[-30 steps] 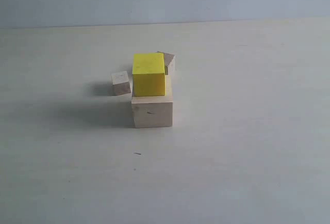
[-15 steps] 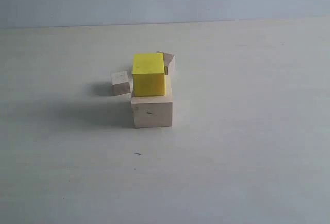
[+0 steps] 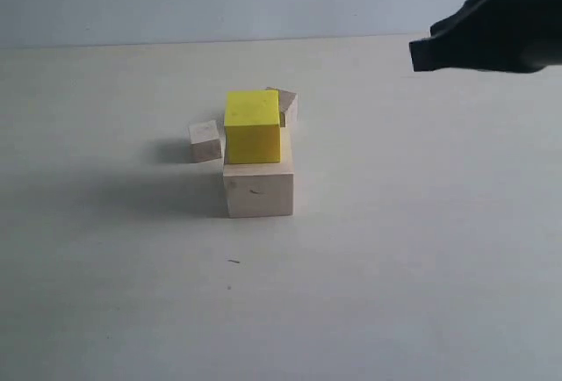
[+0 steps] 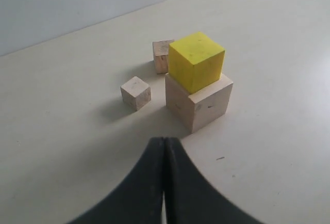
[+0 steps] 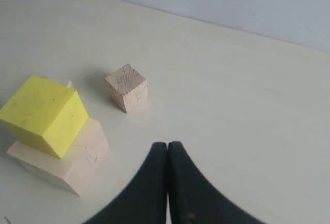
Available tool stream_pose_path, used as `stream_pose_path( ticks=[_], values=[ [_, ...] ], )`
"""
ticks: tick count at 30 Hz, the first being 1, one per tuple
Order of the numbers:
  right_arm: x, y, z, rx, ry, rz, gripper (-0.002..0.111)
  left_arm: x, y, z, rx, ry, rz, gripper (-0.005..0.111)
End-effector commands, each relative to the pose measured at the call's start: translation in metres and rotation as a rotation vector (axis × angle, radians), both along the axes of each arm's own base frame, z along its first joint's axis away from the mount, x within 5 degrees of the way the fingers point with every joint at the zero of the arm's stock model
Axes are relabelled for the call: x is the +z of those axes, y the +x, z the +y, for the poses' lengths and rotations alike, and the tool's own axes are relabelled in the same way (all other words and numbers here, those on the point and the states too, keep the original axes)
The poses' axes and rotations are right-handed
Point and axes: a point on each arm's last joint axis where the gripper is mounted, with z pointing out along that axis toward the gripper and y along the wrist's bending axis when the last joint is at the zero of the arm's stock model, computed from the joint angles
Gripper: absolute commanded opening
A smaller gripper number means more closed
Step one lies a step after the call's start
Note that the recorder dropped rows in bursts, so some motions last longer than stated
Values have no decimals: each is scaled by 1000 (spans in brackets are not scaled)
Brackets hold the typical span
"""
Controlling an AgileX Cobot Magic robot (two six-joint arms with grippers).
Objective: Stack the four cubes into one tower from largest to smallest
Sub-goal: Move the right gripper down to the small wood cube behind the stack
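Pale table [image 3: 395, 267]; cubes unmoved. Yellow cube [image 3: 253, 126] sits on large wood cube [image 3: 258, 190]; 2 others on the table near it: small cube [image 3: 205, 141] left, second small cube [image 3: 286, 105] behind. New: right arm [image 3: 492, 30] enters upper right. Left gripper [image 4: 164, 144] and right gripper [image 5: 167, 149] closed tight, empty.

The right pincer [image 3: 421, 54] has entered, upper right.

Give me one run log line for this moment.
stack: yellow cube on large wood cube | loose: left small cube, rear small cube | left hand: shut, empty | right hand: shut, empty
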Motion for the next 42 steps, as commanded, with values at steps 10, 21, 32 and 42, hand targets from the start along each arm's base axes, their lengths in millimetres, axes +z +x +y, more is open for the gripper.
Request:
stream_pose_path(
  ticks=[10,21,32,42],
  values=[
    [66,120,22,-127,-13,128,0,-10,3,2,26,14,-20,0],
    [-8,220,25,69,-132,253,0,-21,-1,5,41,53,117,0],
    [-81,264,29,397,-78,302,0,-30,3,5,50,77,192,0],
    [-97,260,42,641,-47,249,41,-33,4,5,55,78,197,0]
  ],
)
